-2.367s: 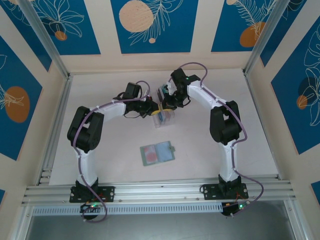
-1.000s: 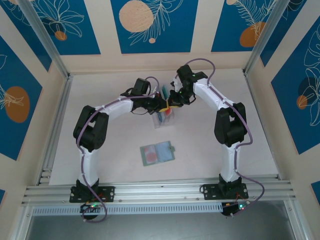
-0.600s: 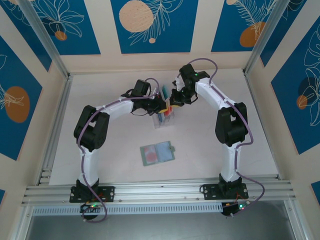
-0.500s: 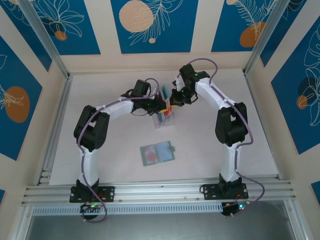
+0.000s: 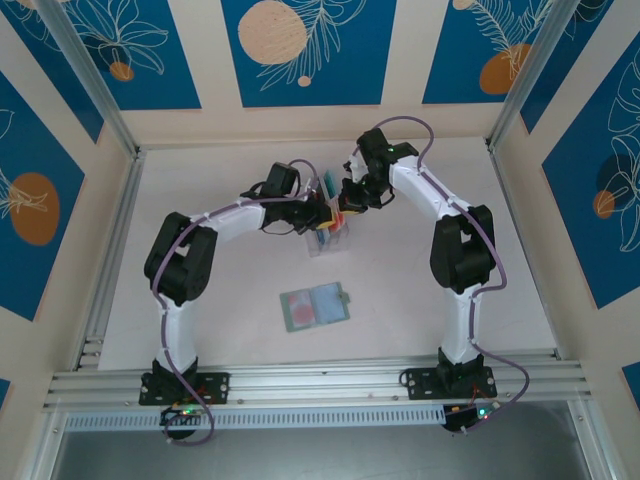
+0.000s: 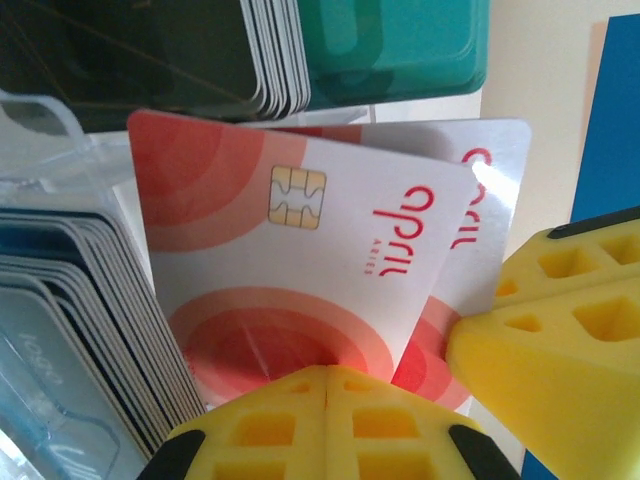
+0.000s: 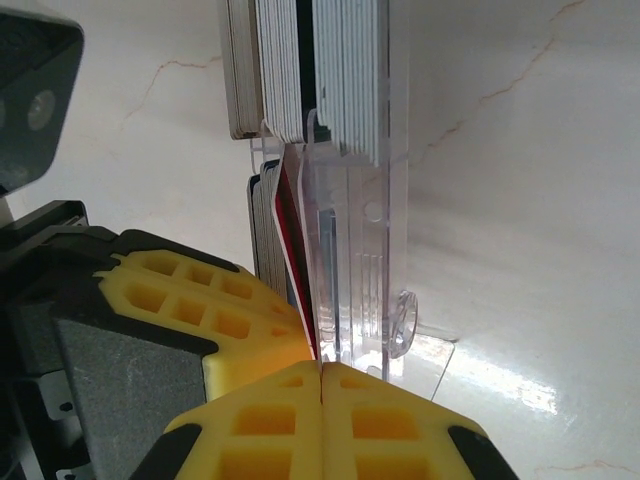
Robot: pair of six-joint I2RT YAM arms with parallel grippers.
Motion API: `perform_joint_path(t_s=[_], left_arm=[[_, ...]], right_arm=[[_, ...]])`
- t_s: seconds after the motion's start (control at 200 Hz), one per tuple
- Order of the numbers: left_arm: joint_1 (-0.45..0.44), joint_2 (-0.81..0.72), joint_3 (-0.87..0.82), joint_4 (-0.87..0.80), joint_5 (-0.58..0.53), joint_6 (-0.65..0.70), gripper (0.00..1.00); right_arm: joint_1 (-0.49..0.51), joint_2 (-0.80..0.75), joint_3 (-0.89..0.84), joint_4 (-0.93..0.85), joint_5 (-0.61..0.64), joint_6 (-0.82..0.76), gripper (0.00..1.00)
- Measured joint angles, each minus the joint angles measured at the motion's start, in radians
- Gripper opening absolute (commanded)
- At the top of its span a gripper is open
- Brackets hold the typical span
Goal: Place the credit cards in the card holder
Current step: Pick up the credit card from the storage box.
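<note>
Left tool (image 6: 325, 375) clamps red-and-white plastic chip card (image 6: 300, 260) at clear plastic rack (image 5: 328, 240); right tool (image 7: 320, 375) pinches red card behind (image 6: 490, 180); extraction likely starting.

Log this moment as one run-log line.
left hand: shut on red card | right hand: shut on red card | rack: beside both | wallet: open on table

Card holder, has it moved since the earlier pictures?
No. The card holder lies in the same spot, equally far from the aluminium rail at the near edge.
</note>
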Motion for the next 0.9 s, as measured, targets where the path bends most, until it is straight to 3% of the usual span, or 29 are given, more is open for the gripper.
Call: perform_joint_path(t_s=[0.53,0.9], left_arm=[[0.019,-0.174,-0.052,-0.058,-0.001,0.025,0.04],[0.026,-0.43,-0.247,-0.225,-0.069,0.155,0.05]], right_arm=[[0.019,-0.069,0.002,-0.034,0.098,0.004,0.0],[0.025,-0.24,-0.05,0.004,0.232,0.039,0.0]])
